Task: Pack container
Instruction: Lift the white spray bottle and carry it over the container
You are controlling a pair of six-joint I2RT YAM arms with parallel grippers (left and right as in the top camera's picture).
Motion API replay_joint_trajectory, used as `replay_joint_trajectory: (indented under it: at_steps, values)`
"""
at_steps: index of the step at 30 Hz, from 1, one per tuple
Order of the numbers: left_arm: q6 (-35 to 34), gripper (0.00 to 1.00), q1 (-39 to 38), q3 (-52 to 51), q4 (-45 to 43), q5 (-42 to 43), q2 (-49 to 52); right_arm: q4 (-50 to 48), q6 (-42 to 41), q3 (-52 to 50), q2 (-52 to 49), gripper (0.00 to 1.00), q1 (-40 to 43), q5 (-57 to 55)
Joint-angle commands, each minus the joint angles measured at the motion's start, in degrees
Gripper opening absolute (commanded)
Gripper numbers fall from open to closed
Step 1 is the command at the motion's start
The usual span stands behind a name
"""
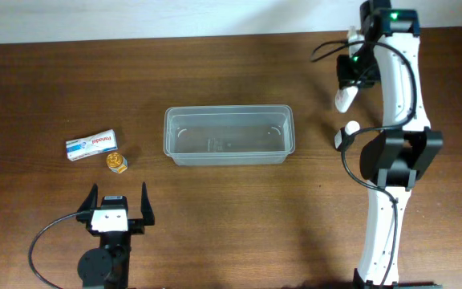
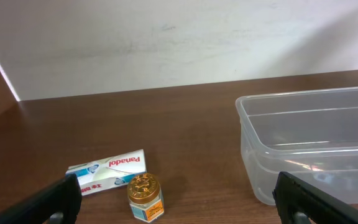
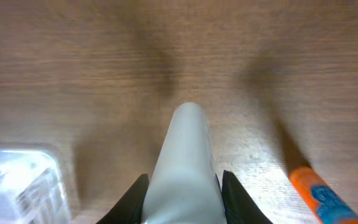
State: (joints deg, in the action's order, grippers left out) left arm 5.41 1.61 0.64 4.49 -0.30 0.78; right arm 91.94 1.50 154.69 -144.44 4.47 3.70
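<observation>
- Well to the left of the container, flat on the brown wooden table (image 1: 239, 233): a small white and blue box (image 1: 91, 145) printed "Panadol", long side roughly in line with the container's length.
- Just beside that box, on the side nearer the container: a little jar (image 1: 117, 162) with a gold lid, standing upright, with a pale label seen from the left wrist.
- Near the table edge, below and left of the container: the left gripper (image 1: 119, 202), jaws spread wide, holding nothing, both dark fingers (image 2: 48, 205) clear of the box and jar.
- At the middle of the table: the container (image 1: 228, 108) itself, a clear plastic rectangular tub with rounded corners and a thin out-turned rim, long side running left to right.
- Inside it: nothing, only the wood grain showing through the bottom and faint highlights on the walls.
- Right of the container, toward the far edge: the right gripper (image 1: 350, 84), closed around a white bottle (image 3: 185, 162), one finger pressed on each side, bottle lifted off the wood.
- Seen from the right wrist, further right than the bottle: an orange-ended tube (image 3: 321, 194) standing upright on the table.
</observation>
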Motion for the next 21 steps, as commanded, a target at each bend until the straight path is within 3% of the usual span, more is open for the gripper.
replay_joint_trajectory:
  at_steps: [1, 4, 9, 21]
  values:
    - [0.92, 1.0, -0.22, -0.15, 0.28, 0.07, -0.44, 3.04, -0.22, 7.8, 1.49, 0.14, 0.0, 3.43]
    - [0.92, 0.99, -0.22, -0.15, 0.28, 0.07, -0.44, 5.42, -0.35, 13.38, 1.7, 0.14, 0.0, 9.09]
    - [0.92, 0.99, -0.22, -0.15, 0.28, 0.07, -0.44, 5.4, -1.33, 13.64, 5.6, 0.15, -0.48, 19.67]
    - [0.92, 0.99, -0.22, -0.15, 0.28, 0.07, -0.44, 5.4, -2.4, 13.4, 15.47, 0.2, -8.17, 22.01]
